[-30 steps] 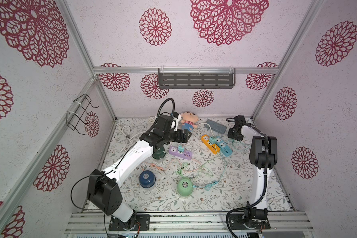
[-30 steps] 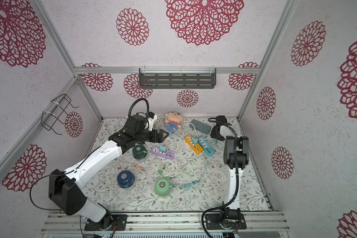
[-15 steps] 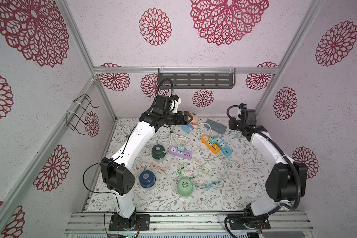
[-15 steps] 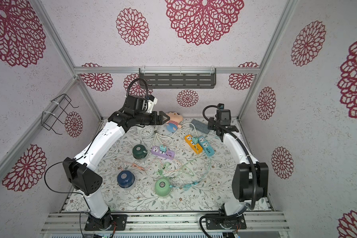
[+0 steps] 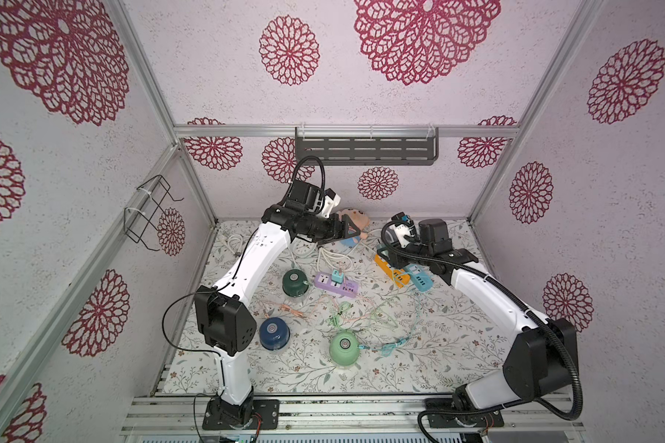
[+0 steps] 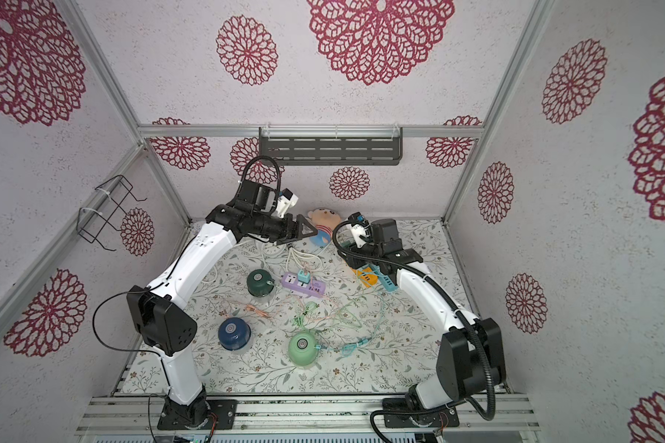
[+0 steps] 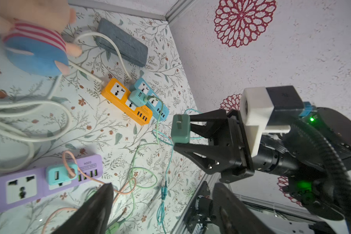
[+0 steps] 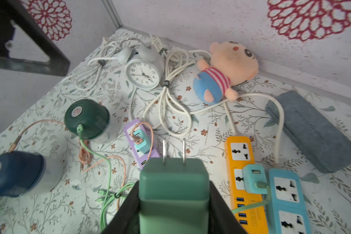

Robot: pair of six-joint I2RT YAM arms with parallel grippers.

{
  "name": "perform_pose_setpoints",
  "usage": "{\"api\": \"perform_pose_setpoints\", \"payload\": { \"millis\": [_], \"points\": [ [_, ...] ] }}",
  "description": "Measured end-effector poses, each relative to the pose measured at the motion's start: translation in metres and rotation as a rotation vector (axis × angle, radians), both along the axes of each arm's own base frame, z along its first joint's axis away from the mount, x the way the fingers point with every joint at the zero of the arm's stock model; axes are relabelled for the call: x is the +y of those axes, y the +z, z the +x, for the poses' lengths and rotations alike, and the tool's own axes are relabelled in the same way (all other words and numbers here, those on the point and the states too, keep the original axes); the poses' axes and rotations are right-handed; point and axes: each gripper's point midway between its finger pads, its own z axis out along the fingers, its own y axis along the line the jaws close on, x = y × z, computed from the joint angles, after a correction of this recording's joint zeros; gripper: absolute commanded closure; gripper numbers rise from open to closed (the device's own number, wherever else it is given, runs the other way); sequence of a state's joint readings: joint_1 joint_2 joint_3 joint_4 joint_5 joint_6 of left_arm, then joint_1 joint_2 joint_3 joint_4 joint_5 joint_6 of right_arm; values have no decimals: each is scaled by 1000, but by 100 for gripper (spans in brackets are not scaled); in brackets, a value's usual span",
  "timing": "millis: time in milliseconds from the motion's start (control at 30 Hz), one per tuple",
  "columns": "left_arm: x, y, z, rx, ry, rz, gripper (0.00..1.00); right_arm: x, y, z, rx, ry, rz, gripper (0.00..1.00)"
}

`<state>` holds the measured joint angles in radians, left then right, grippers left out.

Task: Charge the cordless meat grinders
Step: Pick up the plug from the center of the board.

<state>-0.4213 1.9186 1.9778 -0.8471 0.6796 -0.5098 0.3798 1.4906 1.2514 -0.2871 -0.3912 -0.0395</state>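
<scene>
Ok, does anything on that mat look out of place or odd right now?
Yes: a green plug is up off the mat, pinched in the right fingers, its two prongs bare and in no socket. The thin charging cords also lie in a loose tangle on the mat.

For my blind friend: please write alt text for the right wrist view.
The right gripper clamps a dark green two-pronged plug above a floral tabletop strewn with coloured power strips, green and navy domed grinders, a plush doll and a white alarm clock.
</scene>
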Motion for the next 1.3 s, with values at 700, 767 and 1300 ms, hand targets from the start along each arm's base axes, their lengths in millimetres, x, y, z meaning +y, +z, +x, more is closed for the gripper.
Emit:
{"api": "perform_pose_setpoints", "payload": {
  "millis": [700, 767, 1300],
  "points": [
    [-48, -74, -50, 281, -185, -9, 53, 42, -9, -47, 52, 185, -56, 98],
    [-50, -74, -53, 295, -196, -20, 61, 42, -11, -49, 57, 191, -62, 98],
    [-36, -60, -56, 244, -150, -133, 100, -20, 59, -43, -87, -32, 97, 10]
  ]
}}
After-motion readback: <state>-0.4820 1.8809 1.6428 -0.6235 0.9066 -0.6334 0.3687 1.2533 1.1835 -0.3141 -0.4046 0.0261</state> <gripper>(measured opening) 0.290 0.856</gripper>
